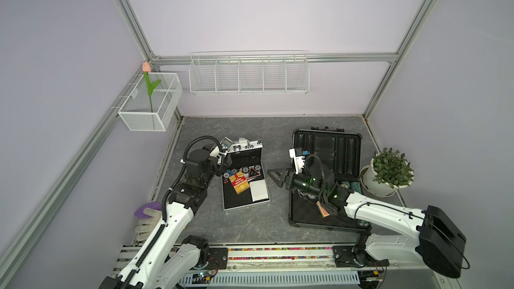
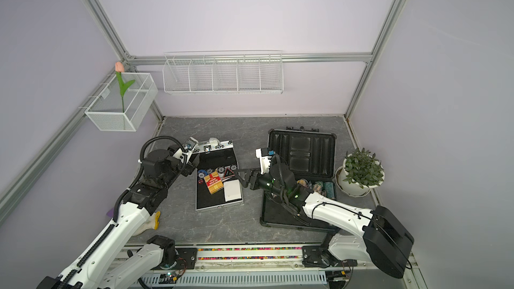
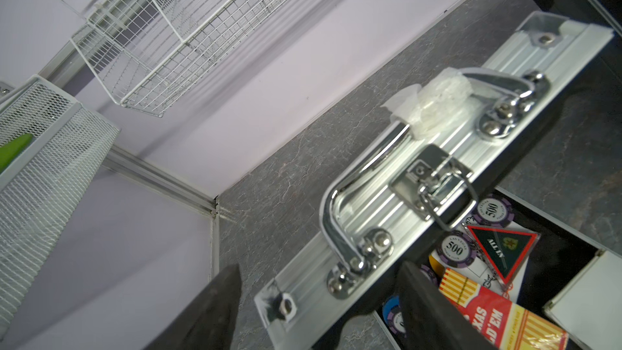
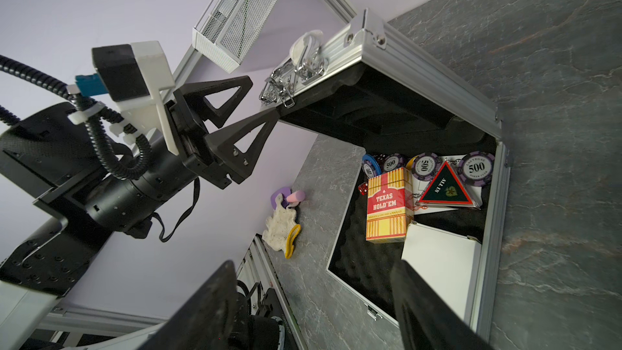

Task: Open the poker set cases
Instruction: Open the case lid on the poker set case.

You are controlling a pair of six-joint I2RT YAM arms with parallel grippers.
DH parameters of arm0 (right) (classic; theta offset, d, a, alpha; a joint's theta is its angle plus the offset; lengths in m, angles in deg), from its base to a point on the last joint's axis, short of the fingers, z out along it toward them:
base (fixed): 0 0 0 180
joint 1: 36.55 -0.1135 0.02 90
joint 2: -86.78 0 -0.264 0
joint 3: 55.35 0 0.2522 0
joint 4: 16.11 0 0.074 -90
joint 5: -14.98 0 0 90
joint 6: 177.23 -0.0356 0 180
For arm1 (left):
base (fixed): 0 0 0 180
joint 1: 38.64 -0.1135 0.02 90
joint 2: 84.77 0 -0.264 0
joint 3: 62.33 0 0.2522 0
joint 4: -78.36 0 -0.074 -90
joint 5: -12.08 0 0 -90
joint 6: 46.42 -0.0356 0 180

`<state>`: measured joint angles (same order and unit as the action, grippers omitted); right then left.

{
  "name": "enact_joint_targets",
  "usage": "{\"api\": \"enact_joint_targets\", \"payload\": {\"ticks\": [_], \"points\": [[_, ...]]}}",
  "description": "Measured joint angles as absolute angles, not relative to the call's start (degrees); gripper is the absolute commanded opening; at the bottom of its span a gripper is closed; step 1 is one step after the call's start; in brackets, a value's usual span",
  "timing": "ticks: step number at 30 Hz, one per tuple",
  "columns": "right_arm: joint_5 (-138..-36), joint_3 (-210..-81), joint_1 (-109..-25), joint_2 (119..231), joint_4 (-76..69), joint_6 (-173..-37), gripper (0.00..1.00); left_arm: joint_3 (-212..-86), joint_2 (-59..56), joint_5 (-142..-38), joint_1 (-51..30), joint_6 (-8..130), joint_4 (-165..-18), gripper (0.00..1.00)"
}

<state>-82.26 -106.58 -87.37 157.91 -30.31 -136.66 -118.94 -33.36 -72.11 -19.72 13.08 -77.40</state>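
Standing open on the desk (image 1: pixel 250 229): silver case (image 1: pixel 246 206), lid raised, chips (image 1: pixel 245 169) and card box (image 1: pixel 239 182) inside. Dark case (image 1: pixel 306 216), right of it, lid up. Left tool (image 4: pixel 264 97): released, fingers straddling the silver case's lid rim. Right tool (image 1: pixel 274 178): released, empty, between silver case and dark case.

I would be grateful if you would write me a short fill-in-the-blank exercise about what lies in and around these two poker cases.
1. The red card box in the silver case reads Texas ____.
2. The purple chips next to it are marked ____.
3. The green All In token has the shape of a ____.
4. Beside the dark grey case, a white pot holds a leafy green ____.
Missing words: Hold'em; 500; triangle; plant.
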Motion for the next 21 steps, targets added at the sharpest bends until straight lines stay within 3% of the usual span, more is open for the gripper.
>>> {"api": "enact_joint_targets", "payload": {"ticks": [21], "points": [[-80.8, -107.0, -87.4, 158.6, -26.9, -136.7, 0.75, -118.9, -29.1, -70.7, -22.4, 23.4, -83.5, 0.74]]}}
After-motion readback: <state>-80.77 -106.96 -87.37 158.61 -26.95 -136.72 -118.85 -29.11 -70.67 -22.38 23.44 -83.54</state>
